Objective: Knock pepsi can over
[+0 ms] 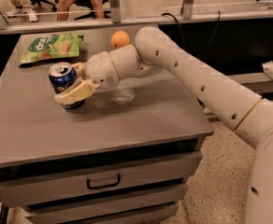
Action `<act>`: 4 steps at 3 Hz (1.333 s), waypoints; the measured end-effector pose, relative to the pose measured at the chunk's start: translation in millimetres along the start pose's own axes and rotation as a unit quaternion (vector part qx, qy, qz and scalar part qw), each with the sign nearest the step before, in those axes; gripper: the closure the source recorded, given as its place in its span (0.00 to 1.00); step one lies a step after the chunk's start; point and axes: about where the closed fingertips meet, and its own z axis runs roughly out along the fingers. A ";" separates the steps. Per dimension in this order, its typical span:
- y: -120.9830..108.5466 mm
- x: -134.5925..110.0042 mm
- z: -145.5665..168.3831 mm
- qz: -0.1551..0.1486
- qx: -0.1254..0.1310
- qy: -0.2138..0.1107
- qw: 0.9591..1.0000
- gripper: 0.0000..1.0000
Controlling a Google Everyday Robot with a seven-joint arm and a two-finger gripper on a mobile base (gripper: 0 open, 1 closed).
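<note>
The pepsi can [61, 78], dark blue with a silver top, stands on the left part of the grey table [127, 120], leaning slightly left. My gripper [68, 84] reaches in from the right and holds the can between its cream fingers. One finger [73, 94] lies across the can's lower front. The other sits behind the can's right side. The white arm [197, 78] stretches from the lower right across the table.
A green snack bag [50, 45] lies at the table's back left. An orange fruit [120, 38] sits at the back, just behind my wrist. Drawers [104, 181] are below the table's front edge. A glass partition stands behind the table.
</note>
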 end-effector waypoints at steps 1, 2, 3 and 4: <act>-11.3 -3.8 -24.6 0.008 0.011 0.047 0.999 1.00; -25.5 -10.1 -59.2 0.009 0.029 0.107 0.994 1.00; -35.3 -16.2 -90.9 0.007 0.045 0.175 0.984 1.00; -39.8 -14.8 -109.6 0.006 0.060 0.250 0.966 1.00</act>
